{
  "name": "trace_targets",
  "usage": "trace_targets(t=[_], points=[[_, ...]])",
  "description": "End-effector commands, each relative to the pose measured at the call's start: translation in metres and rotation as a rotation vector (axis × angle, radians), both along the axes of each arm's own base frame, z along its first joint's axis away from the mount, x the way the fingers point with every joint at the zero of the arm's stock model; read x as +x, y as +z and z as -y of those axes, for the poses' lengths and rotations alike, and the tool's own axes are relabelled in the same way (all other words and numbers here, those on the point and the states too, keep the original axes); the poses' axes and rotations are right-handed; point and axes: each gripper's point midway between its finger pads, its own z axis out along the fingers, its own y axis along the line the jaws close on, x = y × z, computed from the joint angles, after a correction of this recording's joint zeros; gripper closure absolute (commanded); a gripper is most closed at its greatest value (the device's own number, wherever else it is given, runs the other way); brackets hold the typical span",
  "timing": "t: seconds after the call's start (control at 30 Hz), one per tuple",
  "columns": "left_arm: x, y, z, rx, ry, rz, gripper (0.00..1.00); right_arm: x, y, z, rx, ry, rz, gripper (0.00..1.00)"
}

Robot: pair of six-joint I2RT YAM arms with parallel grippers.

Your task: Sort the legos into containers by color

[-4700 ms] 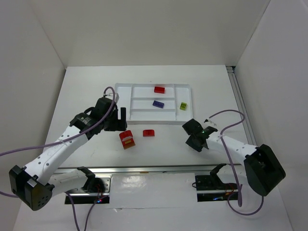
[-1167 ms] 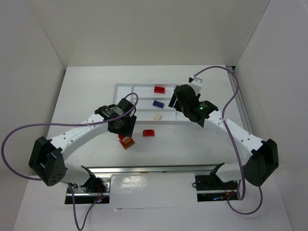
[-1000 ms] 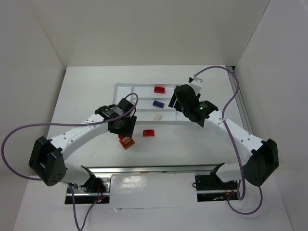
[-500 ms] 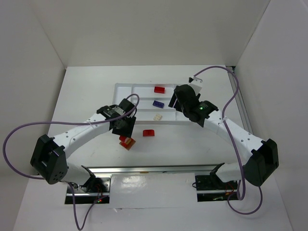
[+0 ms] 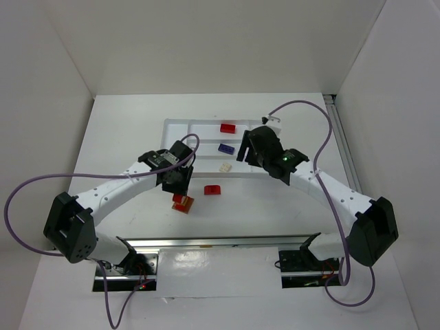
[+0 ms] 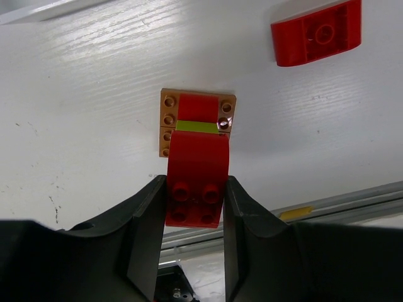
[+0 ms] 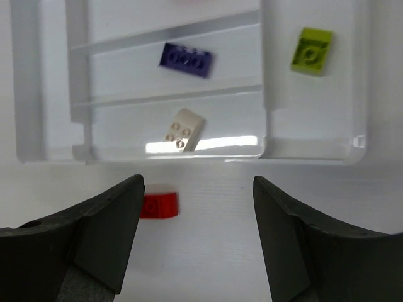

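- The left gripper (image 6: pixel 195 189) is clenched on a red curved brick (image 6: pixel 196 173), one finger against each long side.
- The far end of that brick lies over an orange-brown brick (image 6: pixel 167 119). A thin lime band crosses the red just there. Whether the pair rests on the white table (image 5: pixel 117 137) or is lifted off it, I cannot tell.
- The pair sits just near of the tray's left part, outside it.
- A loose red brick (image 5: pixel 212 190) lies on the table to the right of the pair, apart from it and just near of the tray.
- The white tray (image 5: pixel 175 132) lies across the far middle of the table.
- In its three long slots: another red brick (image 5: pixel 227 128) in the far one, a blue brick (image 5: pixel 225 148) in the middle one, a cream-white brick (image 7: pixel 184 129) in the near one.
- The right gripper (image 7: pixel 196 189) hangs over the tray's near edge, fingers spread wide with nothing between them.
- A lime green brick (image 7: pixel 313 50) lies in the tray's right end section.
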Motion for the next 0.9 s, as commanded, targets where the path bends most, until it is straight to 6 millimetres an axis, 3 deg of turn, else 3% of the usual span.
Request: trace_targets(t=[0.0,0.1,0.17,0.3,0.37,0.4,0.57,0.8,0.87], points=[[0.000,0.018,0.008,-0.056,-0.027,0.017,1.00,-0.012,0.027,-0.040,0.149,0.262,0.095,0.23],[0.005,0.065,0.025,-0.187,-0.095,0.096,1.00,-0.027,0.028,-0.048,0.206,0.370,0.109,0.23],[0.009,0.111,0.035,-0.290,-0.147,0.191,1.00,-0.041,0.040,-0.053,0.256,0.447,0.127,0.23],[0.023,0.160,0.046,-0.366,-0.170,0.299,1.00,-0.064,0.057,-0.059,0.341,0.532,0.160,0.25],[0.029,0.170,0.051,-0.388,-0.160,0.319,1.00,-0.076,0.068,-0.065,0.402,0.590,0.185,0.27],[0.032,0.169,0.055,-0.403,-0.154,0.313,1.00,-0.080,0.058,-0.066,0.410,0.597,0.161,0.28],[0.040,0.174,0.064,-0.448,-0.133,0.330,1.00,-0.090,0.048,-0.073,0.442,0.608,0.152,0.25],[0.042,0.170,0.068,-0.457,-0.131,0.321,1.00,-0.080,0.030,-0.096,0.454,0.596,0.118,0.23],[0.042,0.170,0.068,-0.457,-0.131,0.321,1.00,-0.080,0.033,-0.103,0.492,0.613,0.116,0.24]])
